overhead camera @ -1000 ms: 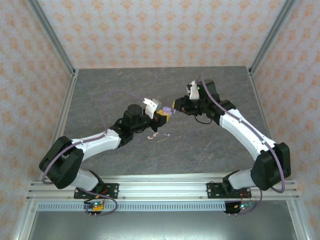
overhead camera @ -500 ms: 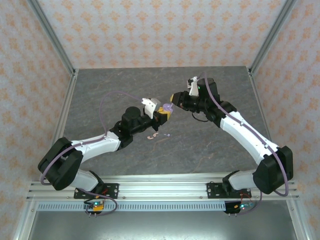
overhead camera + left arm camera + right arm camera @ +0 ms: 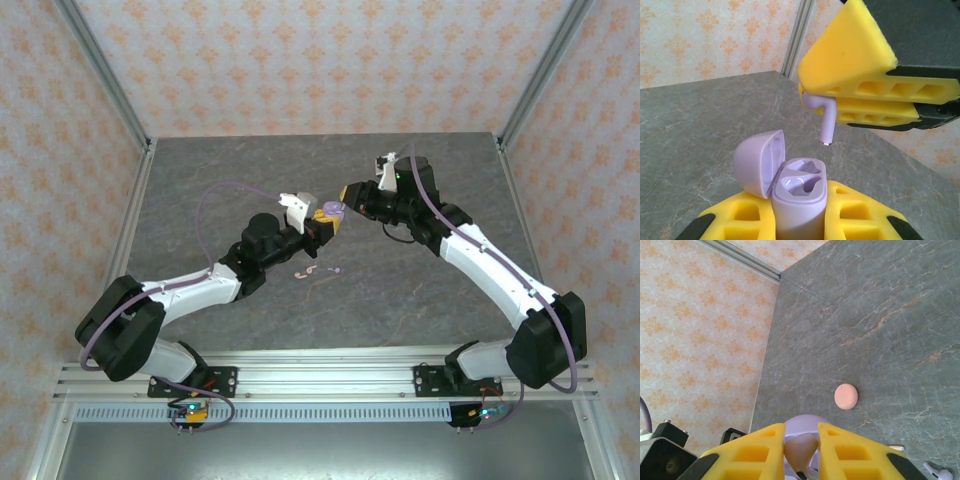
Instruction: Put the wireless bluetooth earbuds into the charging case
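Note:
My left gripper is shut on a lilac charging case, held upright with its lid swung open and both wells empty. Just above and behind the case hangs a lilac earbud, stem pointing down, apart from the case. My right gripper is shut on that earbud, and its yellow fingers fill the upper right of the left wrist view. From above, the left gripper and right gripper meet mid-table. Three loose earbuds lie on the table near them.
A round pale pink case, closed, lies on the grey stone-patterned table. A lilac earbud and a pink one lie at the bottom right of the right wrist view. Patterned walls and metal posts ring the table.
The right gripper has lifted the earbud to just above the open case. The left gripper has lifted the case slightly toward it.

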Controlling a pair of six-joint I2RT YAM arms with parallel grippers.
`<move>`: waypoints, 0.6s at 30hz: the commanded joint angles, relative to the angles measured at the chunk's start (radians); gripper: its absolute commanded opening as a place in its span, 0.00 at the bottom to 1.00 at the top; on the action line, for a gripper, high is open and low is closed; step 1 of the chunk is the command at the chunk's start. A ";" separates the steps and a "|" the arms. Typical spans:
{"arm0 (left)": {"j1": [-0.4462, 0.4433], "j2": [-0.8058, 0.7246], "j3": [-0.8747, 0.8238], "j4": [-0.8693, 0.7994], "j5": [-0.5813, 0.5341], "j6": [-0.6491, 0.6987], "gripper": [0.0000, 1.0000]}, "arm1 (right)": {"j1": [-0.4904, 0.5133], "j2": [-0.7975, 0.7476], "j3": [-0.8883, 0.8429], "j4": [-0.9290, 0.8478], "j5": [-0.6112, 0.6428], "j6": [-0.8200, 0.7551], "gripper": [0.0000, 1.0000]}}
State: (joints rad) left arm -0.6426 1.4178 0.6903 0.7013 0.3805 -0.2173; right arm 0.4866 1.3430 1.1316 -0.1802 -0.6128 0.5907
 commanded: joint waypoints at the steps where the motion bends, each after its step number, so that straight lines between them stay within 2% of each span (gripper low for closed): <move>1: -0.014 -0.016 0.021 0.038 -0.016 -0.010 0.12 | 0.009 -0.017 -0.009 0.046 0.001 0.009 0.21; 18: -0.017 0.004 0.047 0.035 -0.036 -0.030 0.12 | 0.024 0.006 -0.010 0.043 -0.005 0.013 0.21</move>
State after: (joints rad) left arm -0.6548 1.4181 0.6960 0.7010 0.3752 -0.2382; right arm 0.5018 1.3441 1.1313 -0.1703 -0.6136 0.5999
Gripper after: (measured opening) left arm 0.178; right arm 0.211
